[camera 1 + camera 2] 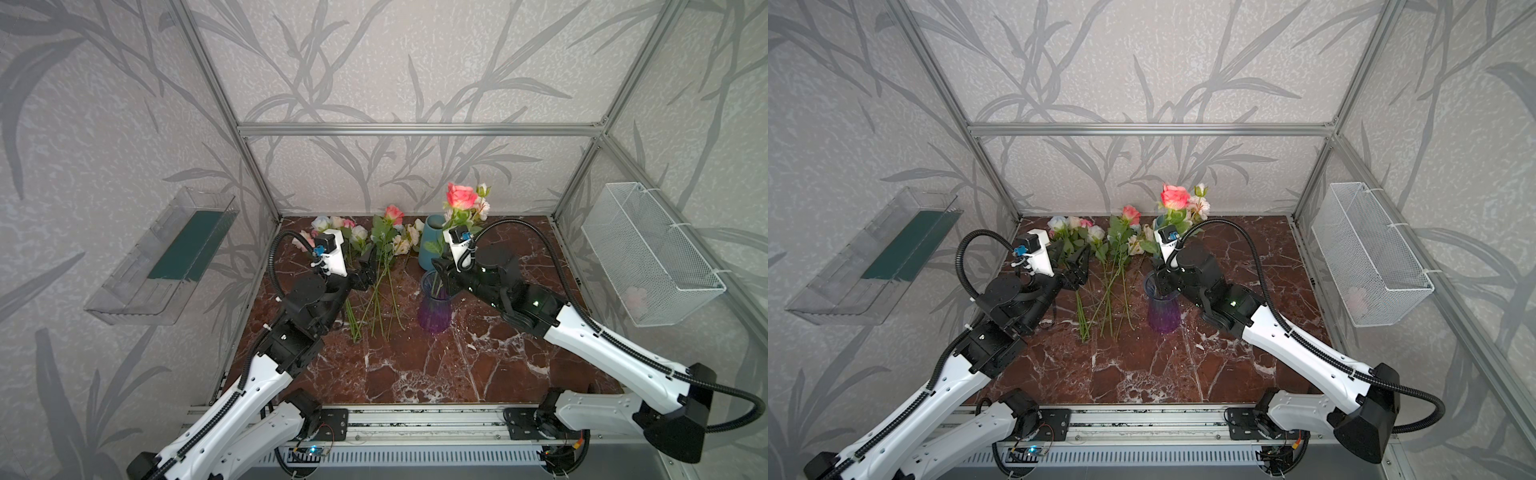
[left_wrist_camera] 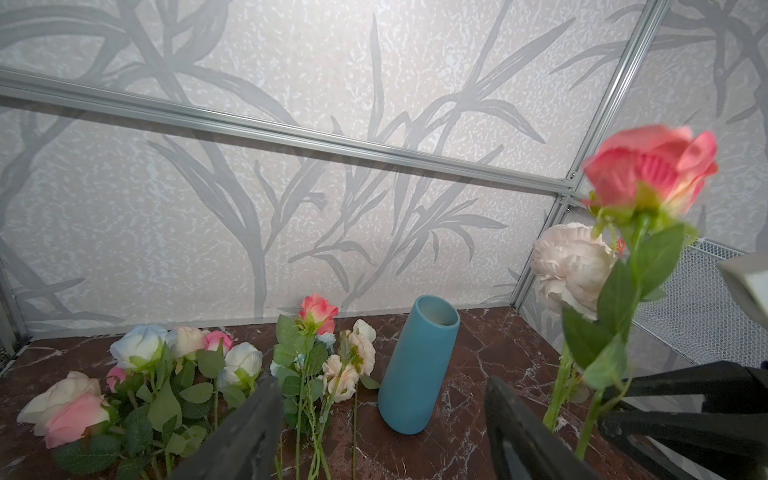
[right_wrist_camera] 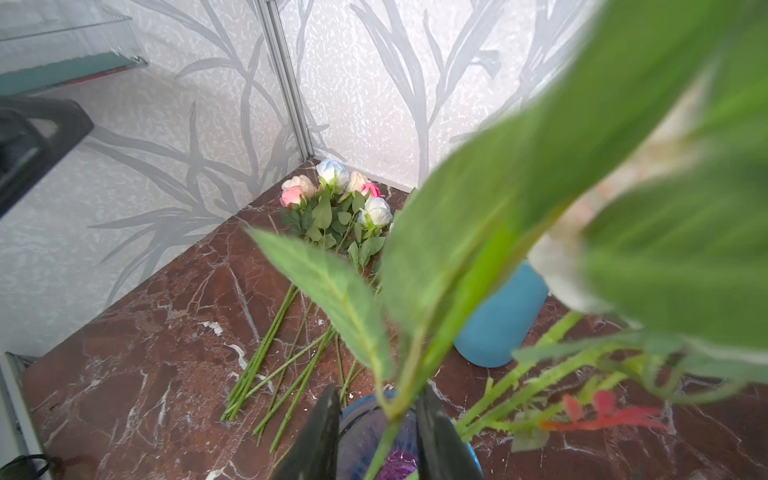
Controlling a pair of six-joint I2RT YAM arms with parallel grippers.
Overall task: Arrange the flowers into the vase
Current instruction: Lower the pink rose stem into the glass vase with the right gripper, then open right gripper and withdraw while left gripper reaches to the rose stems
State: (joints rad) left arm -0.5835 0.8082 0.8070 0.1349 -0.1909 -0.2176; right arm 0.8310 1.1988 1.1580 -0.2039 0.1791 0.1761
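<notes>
Left pincer [image 2: 382, 384] gapes empty above the thin green stems of the flowers [image 1: 384, 237] lying on the veined marble table [image 1: 415, 365]. Right pincer [image 3: 380, 390] stands parted around the stem of a coral rose [image 1: 460, 196] in the translucent purple vase [image 1: 434, 311].

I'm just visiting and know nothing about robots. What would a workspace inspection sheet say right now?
Surface: brown marble tabletop.
Job's things: coral rose and cream flower stand in purple vase; loose flowers lie beside it.
Clutter: blue vase, holding no flowers.
Hands: left hand open above the loose flowers; right hand open around a stem at the purple vase's mouth.
Cables: black hoses loop over both wrists.
Surroundings: clear tray left, white mesh basket right.
</notes>
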